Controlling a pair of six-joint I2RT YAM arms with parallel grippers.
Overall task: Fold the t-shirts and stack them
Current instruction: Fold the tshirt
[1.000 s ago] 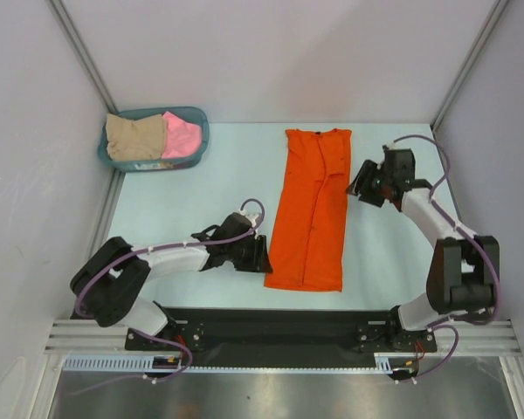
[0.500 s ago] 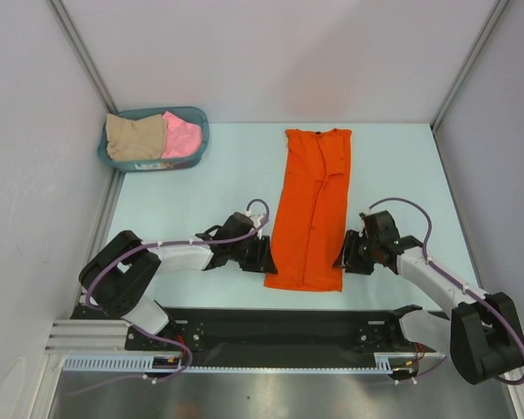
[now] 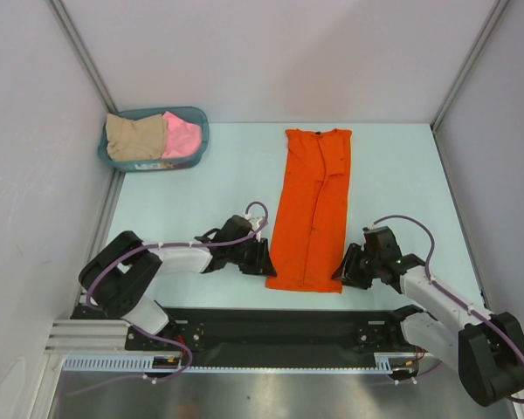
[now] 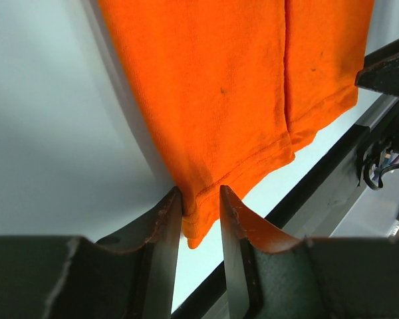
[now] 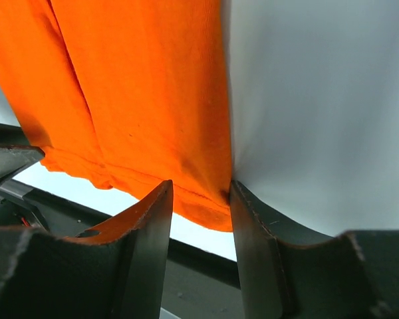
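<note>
- The orange t-shirt (image 3: 310,209) lies flat on the pale table (image 3: 192,192), folded into a long narrow strip. In the top view it stands in the middle of the frame, with the neck end toward the top and the hem toward the bottom.
- The left gripper (image 3: 264,257) is low on the table at the lower left corner of this strip, and its arm reaches in from the lower left of the frame.
- In the left wrist view the two fingers (image 4: 165,222) stand on either side of the hem corner of the orange t-shirt (image 4: 213,86). The jaws are only a narrow gap apart with the cloth between them. Whether they already press the cloth I cannot tell from this angle.
- The right gripper (image 3: 342,269) is at the lower right corner of the strip, also low on the table.
- In the right wrist view its fingers (image 5: 153,219) are spread apart. The other hem corner of the orange t-shirt (image 5: 146,86) lies flat between them, so this gripper is open around the corner.
- A teal basket (image 3: 198,131) stands in the upper left of the top view, well apart from the arms.
- Inside it the beige t-shirt (image 3: 133,137) fills the left part and the pink t-shirt (image 3: 182,135) the right part, both crumpled.
</note>
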